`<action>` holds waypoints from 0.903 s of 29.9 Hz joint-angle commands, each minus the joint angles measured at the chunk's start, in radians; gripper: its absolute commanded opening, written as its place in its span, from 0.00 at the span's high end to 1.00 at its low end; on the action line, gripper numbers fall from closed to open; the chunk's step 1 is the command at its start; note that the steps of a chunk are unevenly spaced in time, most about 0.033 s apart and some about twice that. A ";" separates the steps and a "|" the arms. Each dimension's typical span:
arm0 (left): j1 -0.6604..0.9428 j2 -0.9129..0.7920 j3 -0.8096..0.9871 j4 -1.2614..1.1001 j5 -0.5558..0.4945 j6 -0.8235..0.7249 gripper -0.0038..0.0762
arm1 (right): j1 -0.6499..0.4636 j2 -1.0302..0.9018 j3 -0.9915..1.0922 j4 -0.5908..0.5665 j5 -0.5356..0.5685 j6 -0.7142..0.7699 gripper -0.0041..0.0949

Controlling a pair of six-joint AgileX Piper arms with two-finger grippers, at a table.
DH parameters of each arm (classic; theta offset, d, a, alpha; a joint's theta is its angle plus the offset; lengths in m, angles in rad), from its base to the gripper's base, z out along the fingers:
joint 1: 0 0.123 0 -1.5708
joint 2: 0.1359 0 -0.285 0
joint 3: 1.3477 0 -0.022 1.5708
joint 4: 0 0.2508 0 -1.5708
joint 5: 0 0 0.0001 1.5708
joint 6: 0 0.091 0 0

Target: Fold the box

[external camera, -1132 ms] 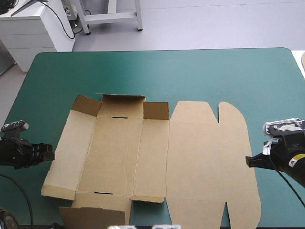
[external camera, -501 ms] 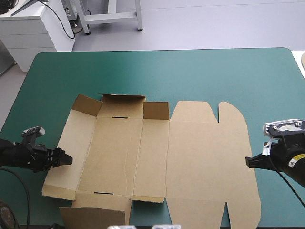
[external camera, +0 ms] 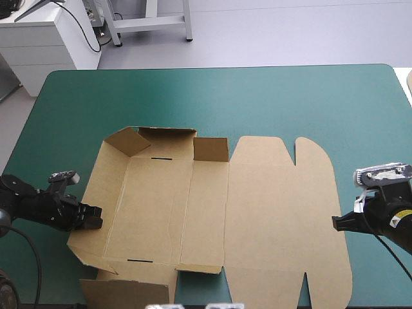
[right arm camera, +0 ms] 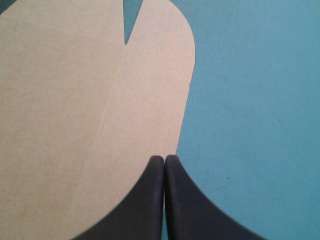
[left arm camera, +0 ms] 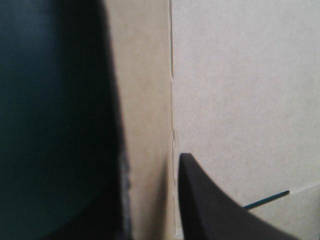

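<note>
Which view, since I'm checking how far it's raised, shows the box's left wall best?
The high view: the whole left wall tilts up, the left claw at its edge. The left wrist view shows only a close strip; the right wrist view, only the rounded lid.

Bright, even light — soft, faint shadows.

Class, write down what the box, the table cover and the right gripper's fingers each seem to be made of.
Box: brown board, matte, probably cardboard; pressed creases and cut slots show. Table cover: teal-green, smooth with soft sheen, perhaps vinyl or rubber. Fingers of the right gripper: black, smooth, matte; plastic or rubber, unclear.
</note>
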 commanded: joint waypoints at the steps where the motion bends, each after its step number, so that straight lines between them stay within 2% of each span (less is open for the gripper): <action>1: -0.008 -0.020 -0.034 -0.032 0.012 -0.018 0.96 | -0.010 -0.002 -0.027 -0.002 -0.045 -0.012 0.98; 7: -0.024 -0.020 -0.135 -0.025 0.012 0.000 0.96 | -0.010 -0.002 -0.027 -0.002 -0.053 -0.012 0.98; 12: -0.132 -0.020 -0.278 0.031 -0.018 0.072 0.96 | -0.010 -0.002 -0.027 -0.002 -0.054 -0.012 0.98; 19: -0.435 -0.020 -0.482 0.266 -0.190 0.063 0.96 | -0.010 -0.002 -0.027 -0.002 -0.052 -0.010 0.98; 27: -0.767 -0.020 -0.580 0.543 -0.445 0.062 0.96 | -0.010 -0.002 -0.027 0.042 -0.050 -0.008 0.98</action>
